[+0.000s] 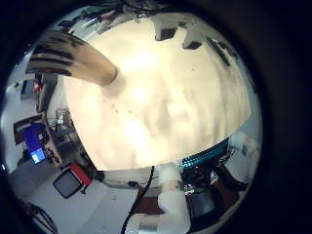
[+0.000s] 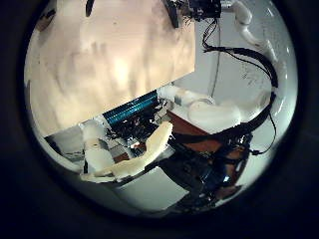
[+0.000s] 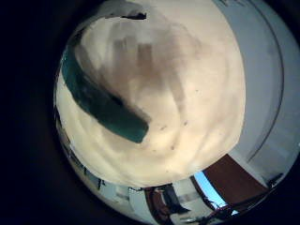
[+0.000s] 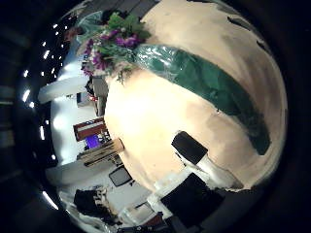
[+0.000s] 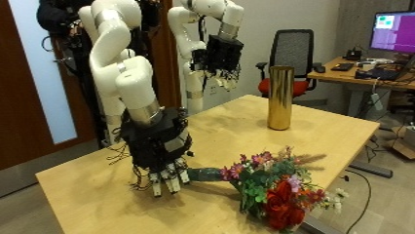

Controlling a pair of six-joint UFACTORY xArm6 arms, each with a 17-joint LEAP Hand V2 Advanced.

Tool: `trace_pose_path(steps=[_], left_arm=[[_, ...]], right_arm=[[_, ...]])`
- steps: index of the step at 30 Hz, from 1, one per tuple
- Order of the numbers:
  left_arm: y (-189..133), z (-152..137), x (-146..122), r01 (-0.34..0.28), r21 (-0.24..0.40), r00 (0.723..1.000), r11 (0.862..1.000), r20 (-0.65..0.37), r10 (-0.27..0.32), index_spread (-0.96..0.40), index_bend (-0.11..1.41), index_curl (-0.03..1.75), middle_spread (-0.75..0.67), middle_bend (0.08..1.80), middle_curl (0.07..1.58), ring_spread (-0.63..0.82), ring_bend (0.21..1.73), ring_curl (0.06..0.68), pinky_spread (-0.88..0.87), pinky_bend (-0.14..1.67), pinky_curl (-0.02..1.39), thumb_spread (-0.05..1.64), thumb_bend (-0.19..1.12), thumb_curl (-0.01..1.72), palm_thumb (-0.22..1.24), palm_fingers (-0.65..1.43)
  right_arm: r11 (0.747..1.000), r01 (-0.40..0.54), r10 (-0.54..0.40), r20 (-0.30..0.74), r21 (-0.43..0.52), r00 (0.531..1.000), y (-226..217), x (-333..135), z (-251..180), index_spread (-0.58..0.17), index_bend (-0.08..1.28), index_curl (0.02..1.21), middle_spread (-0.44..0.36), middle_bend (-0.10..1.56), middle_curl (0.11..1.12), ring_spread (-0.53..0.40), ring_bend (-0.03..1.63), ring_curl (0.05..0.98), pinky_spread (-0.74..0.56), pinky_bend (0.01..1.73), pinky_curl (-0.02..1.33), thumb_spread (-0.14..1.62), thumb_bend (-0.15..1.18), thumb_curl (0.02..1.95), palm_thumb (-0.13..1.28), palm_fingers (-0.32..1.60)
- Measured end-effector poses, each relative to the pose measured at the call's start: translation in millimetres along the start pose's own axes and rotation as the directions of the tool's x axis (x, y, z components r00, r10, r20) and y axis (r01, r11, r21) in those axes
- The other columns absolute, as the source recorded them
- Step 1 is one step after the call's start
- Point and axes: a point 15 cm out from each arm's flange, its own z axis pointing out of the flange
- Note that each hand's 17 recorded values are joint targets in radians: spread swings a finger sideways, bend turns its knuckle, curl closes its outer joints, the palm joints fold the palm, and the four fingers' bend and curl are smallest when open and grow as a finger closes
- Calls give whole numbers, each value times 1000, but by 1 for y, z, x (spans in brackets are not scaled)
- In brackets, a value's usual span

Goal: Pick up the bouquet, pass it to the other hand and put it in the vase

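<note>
The bouquet (image 5: pixel 275 185) lies on the wooden table (image 5: pixel 91 180) near its front edge, with purple, pink and red flowers and a dark green wrapped stem (image 5: pixel 204 175). My right hand (image 5: pixel 161 154) hangs just over the stem's end, fingers pointing down and open, nothing held. Its palm views show the green wrap (image 4: pixel 209 83) (image 3: pixel 98 98) close beneath it and the flowers (image 4: pixel 112 44) farther off. A tall gold vase (image 5: pixel 279 97) stands upright at the table's far side. My left hand (image 5: pixel 222 54) is raised above the table's back, fingers relaxed and open, and its palm view shows the vase (image 1: pixel 83 60).
A black office chair (image 5: pixel 296 49) and a desk with a monitor (image 5: pixel 387 39) stand behind the table. The bouquet's flowers reach close to the table's front edge. Bare tabletop lies between the bouquet and the vase.
</note>
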Motion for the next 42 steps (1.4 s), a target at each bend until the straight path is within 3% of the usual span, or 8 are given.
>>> trace_pose_path(steps=[7, 20, 26, 33, 36, 38, 39, 42], left_arm=[[2, 0, 1, 2, -2, 1000, 1000, 0, -2, 158, 164, 311, 267, 199, 351, 401, 558, 164, 453, 257, 306, 857, -33, 311, 263, 223], [-2, -2, 2, 6, 3, 1000, 1000, 1, -6, 158, 164, 311, 265, 199, 350, 392, 565, 164, 453, 257, 305, 857, -33, 309, 264, 223], [-1, -4, 3, 3, 10, 1000, 1000, 2, -3, 158, 161, 305, 261, 206, 353, 388, 567, 163, 445, 259, 307, 857, -33, 312, 270, 226], [-3, -5, 2, 3, 12, 1000, 1000, 4, -3, 145, 162, 307, 264, 204, 354, 397, 571, 162, 452, 261, 308, 858, -33, 315, 272, 228], [-3, -6, 1, 6, 14, 1000, 1000, 2, -6, 144, 162, 306, 264, 207, 353, 391, 574, 165, 445, 263, 309, 859, -33, 316, 272, 228], [-4, -6, 2, 5, 14, 1000, 1000, 3, -5, 144, 163, 306, 267, 207, 353, 394, 575, 165, 445, 265, 309, 859, -33, 316, 272, 228], [-4, -6, 2, 6, 14, 1000, 1000, 2, -6, 144, 162, 306, 267, 207, 352, 393, 574, 165, 447, 268, 309, 859, -32, 316, 275, 228], [-4, -5, 2, 6, 14, 1000, 1000, 2, -6, 144, 162, 305, 257, 214, 353, 387, 574, 166, 445, 266, 308, 858, -33, 314, 277, 228]], right_arm=[[1000, 5, -5, -5, 30, 1000, -11, -2, 8, -55, 155, 257, 168, 416, 365, 87, 727, 226, 191, 626, 238, 1035, -24, 378, 641, 139], [998, -1, -1, -19, -60, 1000, 1, 3, 35, -63, 172, 283, 143, 449, 369, 84, 695, 214, 190, 537, 219, 987, -21, 414, 723, 215], [987, 15, -21, -39, -157, 999, 22, -1, 46, -87, 179, 307, 113, 452, 370, 42, 701, 213, 182, 464, 205, 963, -20, 437, 780, 283], [988, 30, -39, -55, -149, 998, 11, -4, 38, -126, 213, 340, 51, 521, 395, -41, 767, 223, 153, 381, 176, 941, -21, 462, 824, 476], [989, 33, -41, -58, -144, 997, 9, -4, 36, -189, 255, 373, -37, 602, 429, -132, 835, 239, 62, 334, 146, 930, -19, 477, 865, 659], [991, 40, -47, -58, -127, 997, 6, -7, 33, -243, 256, 387, -107, 631, 447, -212, 885, 253, -49, 396, 140, 912, -23, 485, 879, 805], [992, 41, -48, -57, -122, 997, 6, -7, 31, -297, 282, 405, -187, 651, 465, -274, 932, 273, -261, 586, 170, 864, -28, 496, 887, 1149], [993, 49, -55, -53, -107, 997, 5, -10, 23, -341, 335, 467, -245, 703, 506, -309, 970, 322, -429, 719, 223, 825, -30, 505, 889, 1204]])
